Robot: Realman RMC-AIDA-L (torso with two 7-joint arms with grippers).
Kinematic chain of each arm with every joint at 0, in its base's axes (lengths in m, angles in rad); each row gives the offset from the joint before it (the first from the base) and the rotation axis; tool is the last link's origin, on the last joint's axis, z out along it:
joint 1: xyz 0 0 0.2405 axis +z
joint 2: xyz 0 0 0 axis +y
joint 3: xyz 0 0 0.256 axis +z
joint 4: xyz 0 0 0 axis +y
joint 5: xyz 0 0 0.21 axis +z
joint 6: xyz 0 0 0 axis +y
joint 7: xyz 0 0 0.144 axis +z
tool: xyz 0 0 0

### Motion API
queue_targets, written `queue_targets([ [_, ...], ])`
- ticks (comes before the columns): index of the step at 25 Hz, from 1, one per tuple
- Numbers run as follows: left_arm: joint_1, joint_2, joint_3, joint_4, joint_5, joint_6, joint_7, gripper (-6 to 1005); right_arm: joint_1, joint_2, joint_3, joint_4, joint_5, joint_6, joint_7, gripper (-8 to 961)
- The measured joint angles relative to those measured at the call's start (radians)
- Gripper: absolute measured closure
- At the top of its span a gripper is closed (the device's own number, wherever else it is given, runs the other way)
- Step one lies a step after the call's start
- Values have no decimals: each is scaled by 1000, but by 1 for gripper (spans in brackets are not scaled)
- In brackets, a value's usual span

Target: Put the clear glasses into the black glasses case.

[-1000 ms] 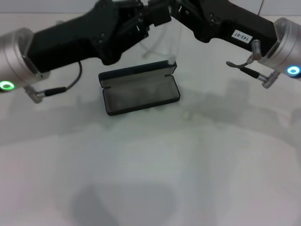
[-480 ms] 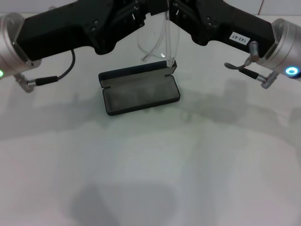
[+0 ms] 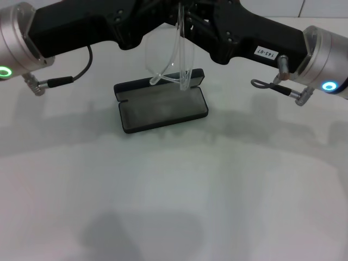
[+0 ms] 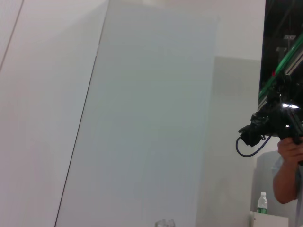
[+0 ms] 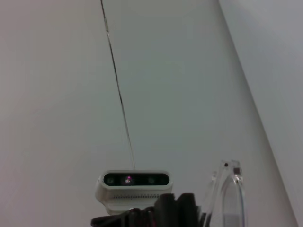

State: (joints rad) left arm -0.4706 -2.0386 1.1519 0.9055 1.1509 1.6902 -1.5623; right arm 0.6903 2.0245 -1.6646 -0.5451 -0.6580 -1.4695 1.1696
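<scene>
The glasses (image 3: 169,57) hang at top centre of the frame, between my left claw (image 3: 145,15) and right claw (image 3: 202,22), whose grips I cannot tell, above the open case (image 3: 162,107), so I should lower slowly, level.

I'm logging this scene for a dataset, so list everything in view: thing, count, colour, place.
clear glasses: one, transparent, hanging in the air over the case's far edge, arms pointing down.
black glasses case: one, black with grey lining, open on the table.
table: one, white, under everything.
water bottle: one, clear with green label, background of the left wrist view.
left end effector: one, black, above the case at the glasses.
right end effector: one, black, opposite it at the glasses.
</scene>
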Motion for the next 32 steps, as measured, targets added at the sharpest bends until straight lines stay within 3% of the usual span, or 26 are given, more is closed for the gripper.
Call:
queue_targets([
  [12, 20, -4, -25, 8, -9, 3, 0, 902, -9, -5, 10, 3, 3, 26, 2, 833],
  [21, 115, 11, -46, 91, 29, 10, -15, 902, -2, -39, 79, -2, -94, 108, 48, 833],
  [25, 129, -3, -76, 102, 21, 11, -15, 902, -2, -30, 102, -3, -121, 109, 53, 833],
  [32, 82, -17, -76, 96, 48, 11, -9, 902, 1, -12, 94, -17, -149, 101, 53, 833],
])
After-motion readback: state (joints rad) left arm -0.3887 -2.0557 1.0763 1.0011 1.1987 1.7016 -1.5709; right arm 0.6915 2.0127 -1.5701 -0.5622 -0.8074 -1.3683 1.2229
